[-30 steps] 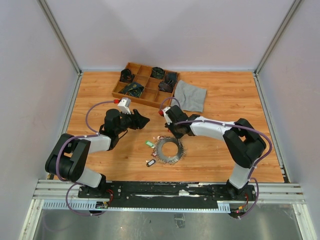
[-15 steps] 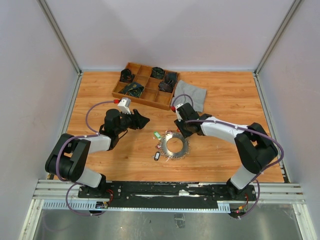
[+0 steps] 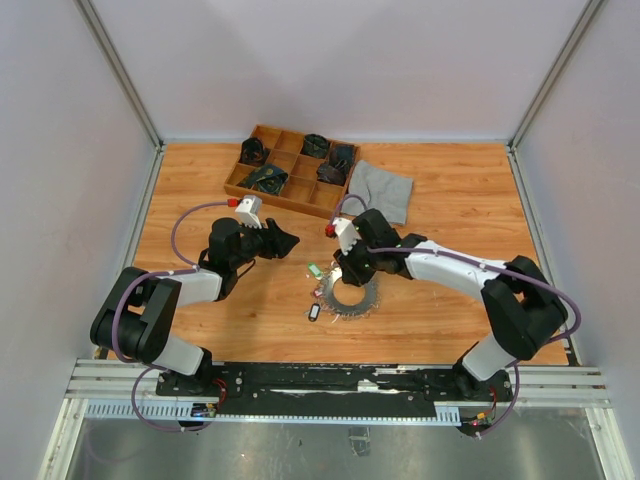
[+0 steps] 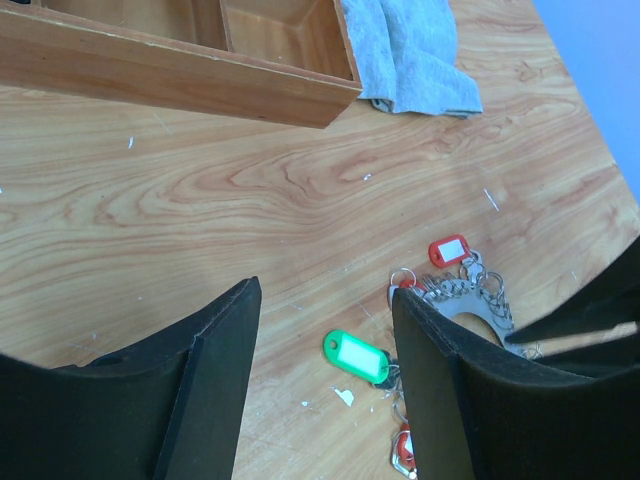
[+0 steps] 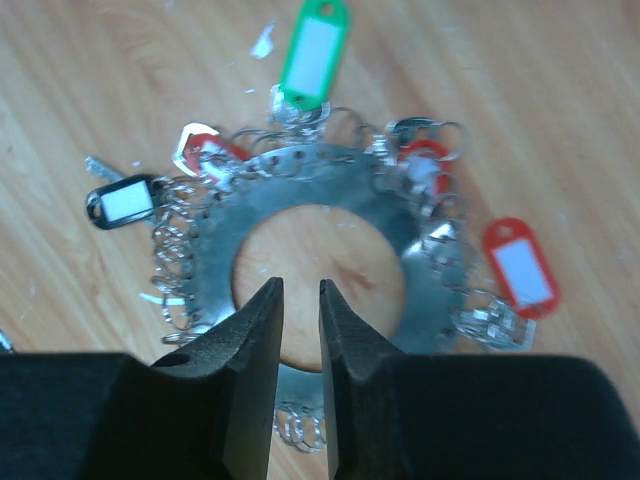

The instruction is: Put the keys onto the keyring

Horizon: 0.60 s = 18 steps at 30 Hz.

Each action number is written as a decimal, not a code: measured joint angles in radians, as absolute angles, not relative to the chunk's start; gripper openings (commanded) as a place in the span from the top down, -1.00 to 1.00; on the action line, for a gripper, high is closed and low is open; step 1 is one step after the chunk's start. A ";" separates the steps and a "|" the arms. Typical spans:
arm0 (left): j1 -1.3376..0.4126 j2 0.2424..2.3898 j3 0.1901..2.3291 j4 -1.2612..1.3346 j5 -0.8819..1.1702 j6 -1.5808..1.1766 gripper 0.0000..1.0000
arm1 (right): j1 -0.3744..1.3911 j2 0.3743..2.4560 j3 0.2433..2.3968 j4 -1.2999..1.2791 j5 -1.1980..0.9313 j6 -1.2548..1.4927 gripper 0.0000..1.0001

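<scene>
Keyring [image 3: 350,296]: toothed flat metal disc, lying mid-tabletop [image 3: 460,210] between the two arms. It is probably lying flat so that its rim loops are facing an end effector coming from above.

Keys, tagged: the green-tagged key [image 5: 313,45] is touching the far rim, the black-tagged key [image 5: 125,200] is sitting just beside the left rim, and a red-tagged key [image 5: 520,270] is lying at the far rim. Whether each is already threaded on, I cannot tell.

The right end effector [image 5: 300,295] is hanging low over the disc's hole and far band. Its fingers are drawn almost together, leaving a thin slit. I judge it is working at the rim, but whether it is pinching anything I cannot tell.

The left end effector [image 4: 325,290] is hovering off to the left, released, fingers spread wide with nothing between them. It seems to be waiting clear so the other arm has room.

Also present: the wooden tray [image 3: 290,172] and the grey cloth [image 3: 384,190] are sitting at the far side, well apart from the work.

Views: the overhead camera is giving the whole layout but reducing the keys to specks. The right wrist camera is showing tag colours, loops and the slit. The left wrist camera is showing the tray wall and the cloth, with its own finger hiding half of the disc.
</scene>
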<state>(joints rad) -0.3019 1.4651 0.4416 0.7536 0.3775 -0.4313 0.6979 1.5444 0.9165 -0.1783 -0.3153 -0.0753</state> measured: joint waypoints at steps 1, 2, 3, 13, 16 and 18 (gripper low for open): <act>-0.302 1.465 0.442 0.754 0.378 -0.431 -0.21 | 0.711 1.558 0.923 -0.187 -0.331 -0.080 0.61; -0.302 1.465 0.442 0.754 0.377 -0.431 -0.21 | 0.728 1.573 0.928 -0.194 -0.342 -0.083 0.62; -0.302 1.465 0.442 0.754 0.377 -0.430 -0.21 | 0.743 1.585 0.931 -0.204 -0.350 -0.084 0.62; -0.302 1.465 0.442 0.754 0.378 -0.430 -0.21 | 0.799 1.598 0.932 -0.267 -0.377 -0.084 0.42; -0.302 1.465 0.442 0.754 0.378 -0.430 -0.21 | 0.823 1.601 0.932 -0.276 -0.374 -0.088 0.41; -0.302 1.465 0.442 0.753 0.378 -0.430 -0.21 | 0.837 1.607 0.932 -0.284 -0.371 -0.091 0.39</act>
<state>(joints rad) -0.3019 1.4651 0.4416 0.7532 0.3779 -0.4301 0.8371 1.6070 0.9318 -0.2840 -0.3710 -0.0906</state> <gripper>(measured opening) 0.604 0.291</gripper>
